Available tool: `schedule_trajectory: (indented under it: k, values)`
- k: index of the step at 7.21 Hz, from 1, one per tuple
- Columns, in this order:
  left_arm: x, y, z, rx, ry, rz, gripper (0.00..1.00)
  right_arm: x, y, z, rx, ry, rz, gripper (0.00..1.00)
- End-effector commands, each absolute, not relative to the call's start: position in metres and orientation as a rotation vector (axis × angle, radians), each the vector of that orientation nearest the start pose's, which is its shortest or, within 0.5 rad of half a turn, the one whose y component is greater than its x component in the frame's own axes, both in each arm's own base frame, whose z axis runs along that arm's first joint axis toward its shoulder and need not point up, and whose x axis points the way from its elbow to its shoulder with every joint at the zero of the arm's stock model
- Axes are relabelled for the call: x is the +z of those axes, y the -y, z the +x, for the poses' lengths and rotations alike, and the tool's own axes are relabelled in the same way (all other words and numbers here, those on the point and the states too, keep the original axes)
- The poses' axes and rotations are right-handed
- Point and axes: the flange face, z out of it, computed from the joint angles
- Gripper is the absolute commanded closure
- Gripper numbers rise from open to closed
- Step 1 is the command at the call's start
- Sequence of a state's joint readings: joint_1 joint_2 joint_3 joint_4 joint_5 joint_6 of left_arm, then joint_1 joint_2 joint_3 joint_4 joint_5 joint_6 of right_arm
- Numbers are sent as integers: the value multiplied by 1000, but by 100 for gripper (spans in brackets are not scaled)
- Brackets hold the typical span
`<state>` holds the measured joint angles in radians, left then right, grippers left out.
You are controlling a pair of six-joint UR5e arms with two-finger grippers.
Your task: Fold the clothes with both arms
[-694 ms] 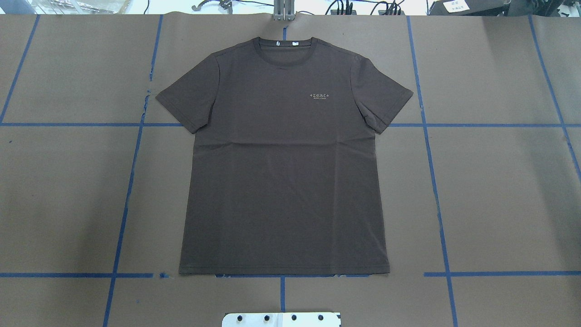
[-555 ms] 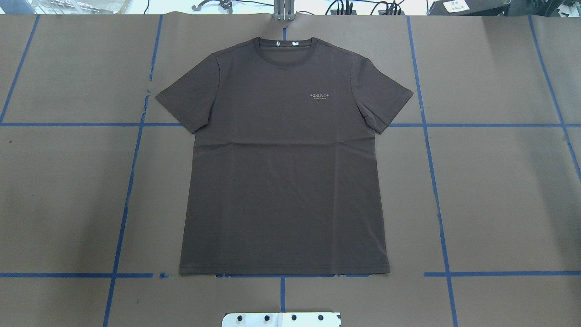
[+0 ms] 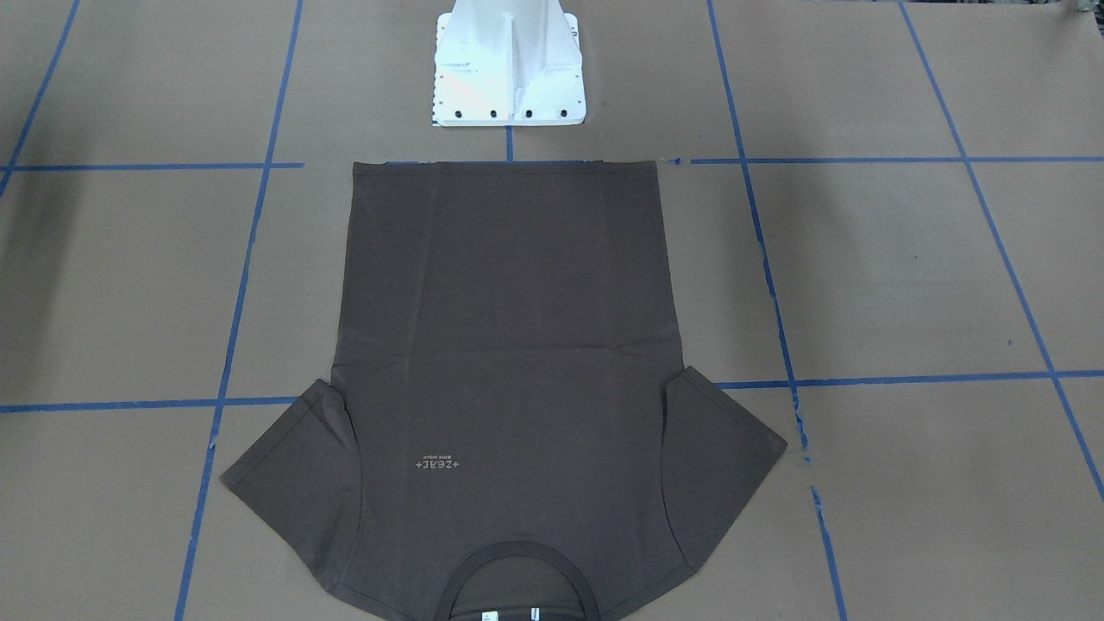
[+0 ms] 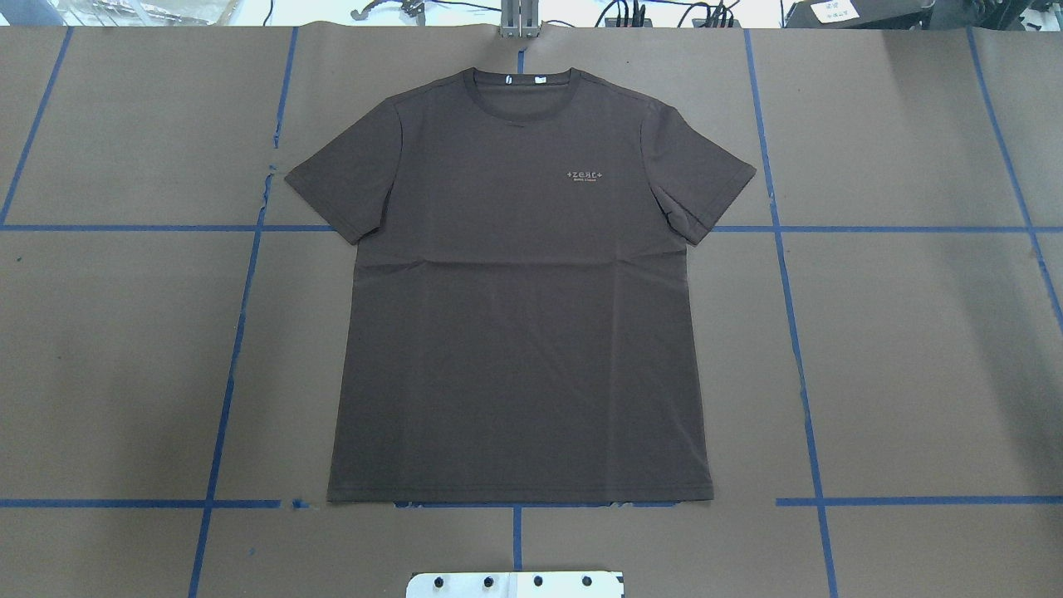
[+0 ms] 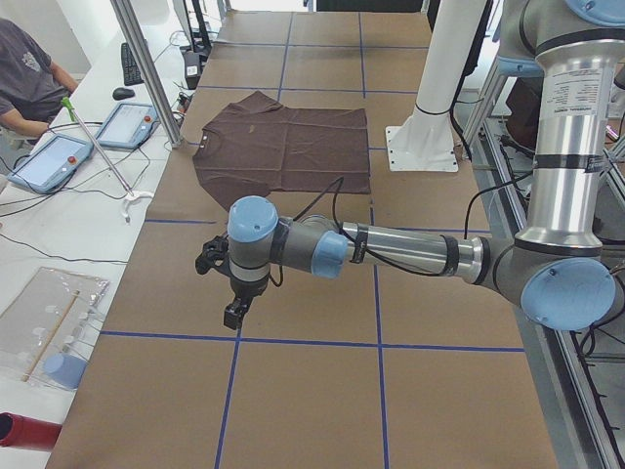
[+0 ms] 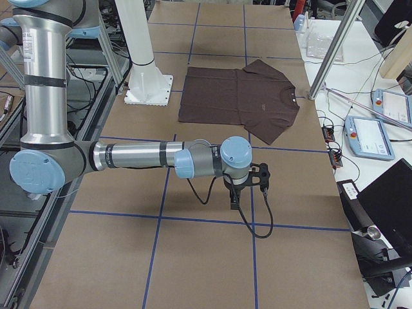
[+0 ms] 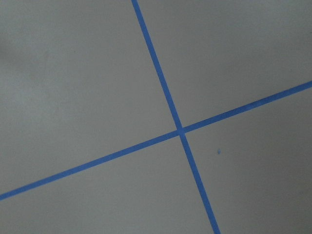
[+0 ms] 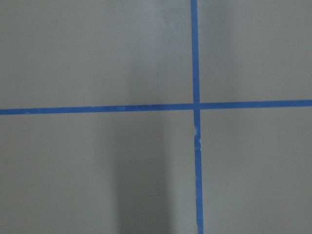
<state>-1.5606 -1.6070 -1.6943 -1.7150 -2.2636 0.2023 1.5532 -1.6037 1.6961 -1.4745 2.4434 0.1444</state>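
Observation:
The clothes are one dark brown T-shirt (image 4: 519, 291) lying flat and face up on the brown paper, its collar (image 4: 523, 83) towards the far edge and its hem near the robot's base. It also shows flat in the front-facing view (image 3: 509, 345). The left arm (image 5: 391, 249) reaches out over bare paper well short of the shirt (image 5: 283, 147); I cannot tell whether its gripper (image 5: 232, 311) is open or shut. The right arm (image 6: 141, 156) hangs likewise over bare paper away from the shirt (image 6: 238, 96); I cannot tell the state of its gripper (image 6: 234, 201) either.
Blue tape lines (image 4: 232, 349) grid the paper-covered table. The white pedestal base (image 3: 507, 65) stands just behind the hem. Both wrist views show only paper and a tape crossing (image 7: 180, 130). A person (image 5: 24, 73) sits at a side bench with tablets (image 5: 49, 161).

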Motion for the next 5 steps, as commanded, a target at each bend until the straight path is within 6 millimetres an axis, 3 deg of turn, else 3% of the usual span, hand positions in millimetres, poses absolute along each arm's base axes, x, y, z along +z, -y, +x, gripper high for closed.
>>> schedule_trajectory:
  k: [1,2,4,5]
  values:
    - [516,554,-50,369,-646,479,0,555,542,-28,-141,904,159,0]
    - [527,556,-42,342,-665,454,0,552,568,-57,-188,921,174,0]
    - [511,554,-37,366,-722,530,0,489,670,-131,-117,950,125,0]
    - [502,555,-33,345,-766,527,0,450,706,-173,-164,950,135,0]
